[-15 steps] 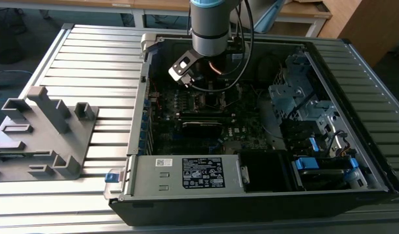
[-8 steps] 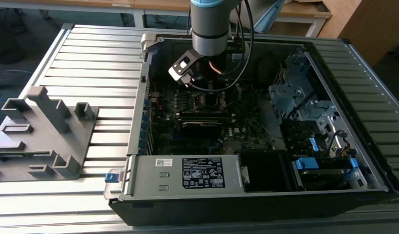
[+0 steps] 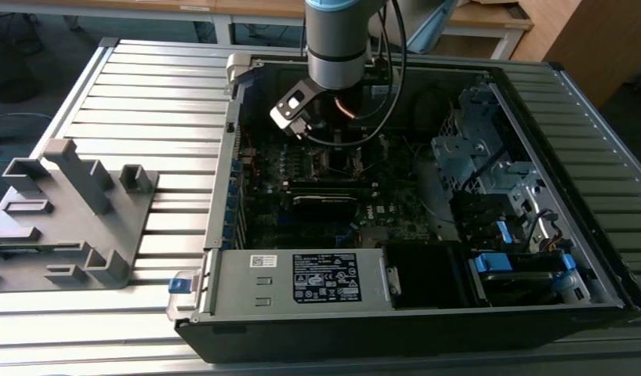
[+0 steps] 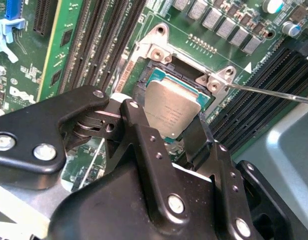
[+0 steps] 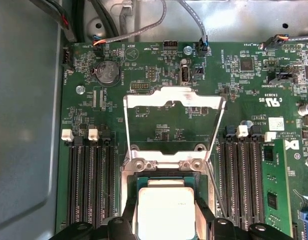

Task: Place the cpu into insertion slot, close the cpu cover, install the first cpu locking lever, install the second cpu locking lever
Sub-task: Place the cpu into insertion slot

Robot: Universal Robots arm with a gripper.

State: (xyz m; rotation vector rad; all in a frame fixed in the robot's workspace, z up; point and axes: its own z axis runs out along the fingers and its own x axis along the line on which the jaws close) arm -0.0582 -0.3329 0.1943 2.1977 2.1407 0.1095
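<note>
Silver-grey, flat and square, the cpu (image 4: pixel 172 106) sits pinched between the fingers of the matte black gripper (image 4: pixel 172 110), over the dark insertion slot (image 4: pixel 181 67). Beyond it the shiny cpu cover (image 5: pixel 143 99) frame stands tipped open.

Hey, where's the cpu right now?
In the first wrist view the cpu is held in the gripper at the insertion slot, between the memory slots, with the open cpu cover standing just beyond it.
</note>
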